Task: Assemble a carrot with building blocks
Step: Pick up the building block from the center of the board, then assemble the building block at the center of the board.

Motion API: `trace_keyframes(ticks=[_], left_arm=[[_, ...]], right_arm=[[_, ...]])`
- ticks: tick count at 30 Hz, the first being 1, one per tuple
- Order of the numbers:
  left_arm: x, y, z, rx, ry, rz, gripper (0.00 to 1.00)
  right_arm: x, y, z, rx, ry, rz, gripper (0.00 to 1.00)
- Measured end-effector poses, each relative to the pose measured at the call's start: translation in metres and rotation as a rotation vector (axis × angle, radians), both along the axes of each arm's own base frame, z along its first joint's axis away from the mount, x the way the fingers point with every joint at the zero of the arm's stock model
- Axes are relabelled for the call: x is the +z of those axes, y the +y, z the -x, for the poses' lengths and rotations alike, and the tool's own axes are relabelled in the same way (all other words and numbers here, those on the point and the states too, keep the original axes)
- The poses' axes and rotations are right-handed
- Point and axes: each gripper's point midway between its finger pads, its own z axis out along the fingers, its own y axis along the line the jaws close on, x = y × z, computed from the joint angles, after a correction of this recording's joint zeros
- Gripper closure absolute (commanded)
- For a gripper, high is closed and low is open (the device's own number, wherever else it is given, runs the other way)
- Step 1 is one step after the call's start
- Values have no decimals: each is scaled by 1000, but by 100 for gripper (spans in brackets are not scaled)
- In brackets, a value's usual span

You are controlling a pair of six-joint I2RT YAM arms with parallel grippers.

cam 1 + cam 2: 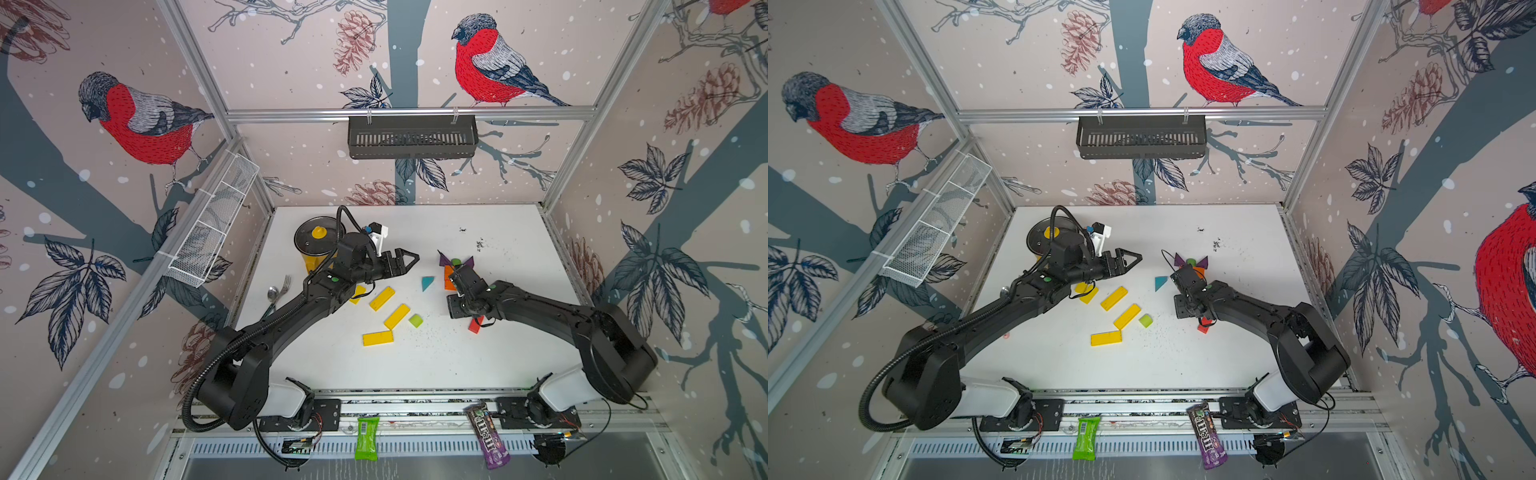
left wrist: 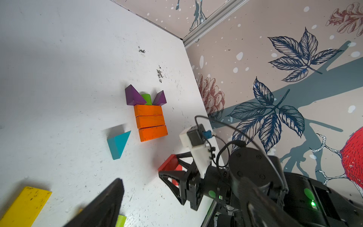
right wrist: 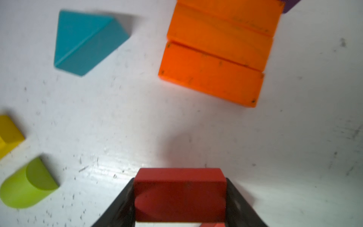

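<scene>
On the white table (image 1: 478, 365), three orange bars (image 2: 150, 121) lie side by side. Two purple triangles (image 2: 133, 96) and a green cylinder (image 2: 146, 98) sit at their far end. A teal triangle (image 2: 117, 143) lies to their left. My right gripper (image 3: 179, 180) is shut on a red block (image 3: 179, 194) just in front of the orange bars, low over the table. A second red piece (image 3: 212, 225) shows beneath it. My left gripper (image 1: 409, 259) hangs open and empty above the table's middle. Under that arm lie several yellow bars (image 1: 382, 298) and a lime block (image 1: 415, 320).
A yellow pot with a dark lid (image 1: 318, 243) stands at the back left, with a fork and spoon (image 1: 278, 291) nearby. A white wire basket (image 1: 212, 224) hangs on the left wall. A black basket (image 1: 411, 137) hangs on the back rail. Two candy packets (image 1: 367, 438) lie on the front rail.
</scene>
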Motion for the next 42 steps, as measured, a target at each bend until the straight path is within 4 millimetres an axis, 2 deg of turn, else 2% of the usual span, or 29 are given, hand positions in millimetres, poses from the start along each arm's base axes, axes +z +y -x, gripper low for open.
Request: trace_keyframes(ticks=[4,9,20,32,42], left_arm=[[0,0,0,0,-1,0,8],[2,0,0,0,-3,2,8],[3,0,1,1,-6,4,8],[3,0,1,0,-5,4,8],[0,0,0,0,2,0,8]], right_arm=[[7,-2,-17,-56,-35,-17,37],[3,-7,-28,-108,-40,-26,37],[-19,-4,-31,-153,-8,-37,35],[-33,-5,-37,-185,-6,-32,35],[-31,-2,-45,-193,-34,-45,22]])
